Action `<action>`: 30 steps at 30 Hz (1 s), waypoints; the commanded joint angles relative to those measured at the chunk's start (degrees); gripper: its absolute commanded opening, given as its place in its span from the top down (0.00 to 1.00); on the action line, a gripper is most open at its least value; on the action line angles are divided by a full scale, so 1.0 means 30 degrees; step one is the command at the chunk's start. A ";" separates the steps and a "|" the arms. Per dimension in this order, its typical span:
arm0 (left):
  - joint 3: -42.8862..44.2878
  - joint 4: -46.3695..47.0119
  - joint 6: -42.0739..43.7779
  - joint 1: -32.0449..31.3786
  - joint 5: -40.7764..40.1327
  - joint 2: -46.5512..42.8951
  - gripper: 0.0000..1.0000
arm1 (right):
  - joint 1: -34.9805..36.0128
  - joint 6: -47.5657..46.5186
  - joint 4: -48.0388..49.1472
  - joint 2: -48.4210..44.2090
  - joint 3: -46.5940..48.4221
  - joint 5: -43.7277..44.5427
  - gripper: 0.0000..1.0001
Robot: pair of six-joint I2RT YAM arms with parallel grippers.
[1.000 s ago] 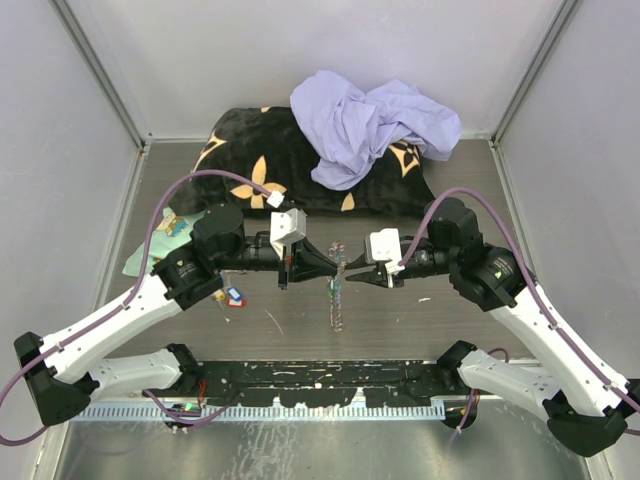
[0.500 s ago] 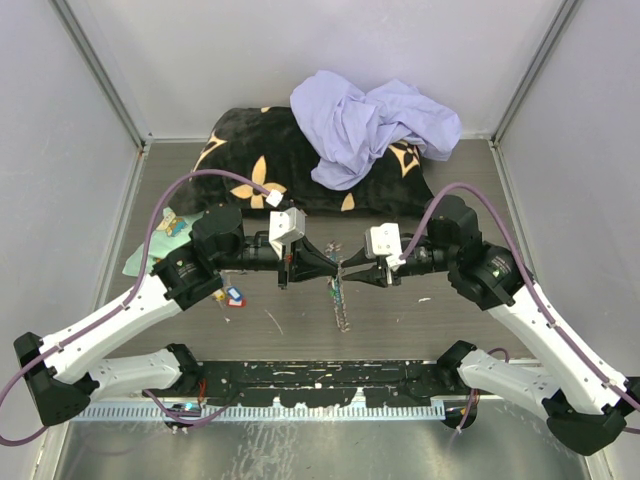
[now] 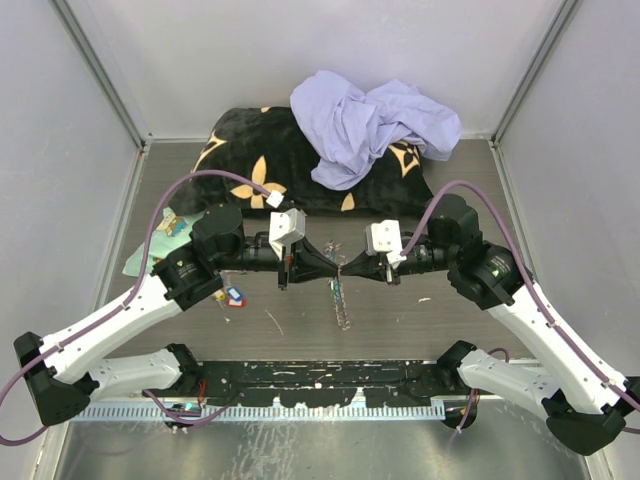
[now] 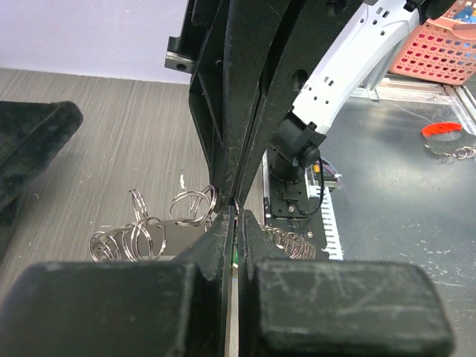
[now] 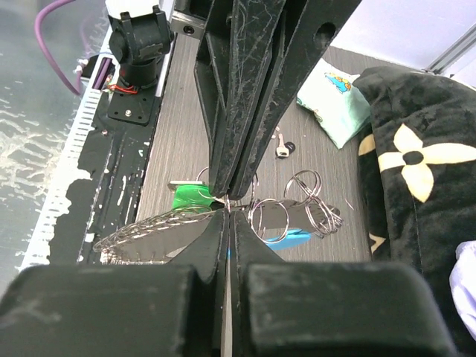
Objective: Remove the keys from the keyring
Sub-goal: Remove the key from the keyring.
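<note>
Keyring pinched between both arms over the middle of the table; key extraction in hand.

The left pincer [image 3: 331, 264] is pressed together on the ring cluster of the keyring [image 5: 141, 230], whose chain trails toward the near edge. The right pincer [image 3: 350, 268] meets it tip to tip, also pressed together, between the green-tagged key [image 5: 190, 198] and the blue-tagged key [image 5: 288, 239]; I cannot tell whether it nips a ring or a key. Judged step: grip taken on one key to work it off. Next move needs a steady left hold while the right slides the key round its split ring without dragging the chain.
</note>
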 commanded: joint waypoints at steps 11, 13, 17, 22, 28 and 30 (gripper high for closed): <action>-0.2833 0.4169 -0.4984 -0.0027 -0.4060 -0.4172 0.44 | -0.0021 0.2727 0.3937 -0.1899 -0.1668 -0.0951 0.99; -0.3432 0.3919 -0.6159 -0.0022 -0.4807 -0.5240 0.42 | -0.0021 0.3076 0.4730 -0.2255 -0.2232 -0.0849 0.99; -0.5548 0.5168 -0.8898 -0.0038 -0.5728 -0.6591 0.41 | -0.0004 0.3887 0.6702 -0.2997 -0.3356 -0.0489 0.99; -0.7527 0.7649 -1.1554 -0.0034 -0.6238 -0.7053 0.42 | -0.0098 0.5358 0.9290 -0.3696 -0.4681 -0.0328 0.99; -0.7686 0.9031 -1.1560 0.0199 -0.5442 -0.6080 0.57 | -0.0316 0.7331 1.2375 -0.4291 -0.6137 -0.0419 0.99; -0.7598 0.9459 -1.1586 0.0360 -0.4906 -0.5524 0.64 | -0.0464 0.8079 1.3193 -0.4449 -0.6486 -0.0412 0.99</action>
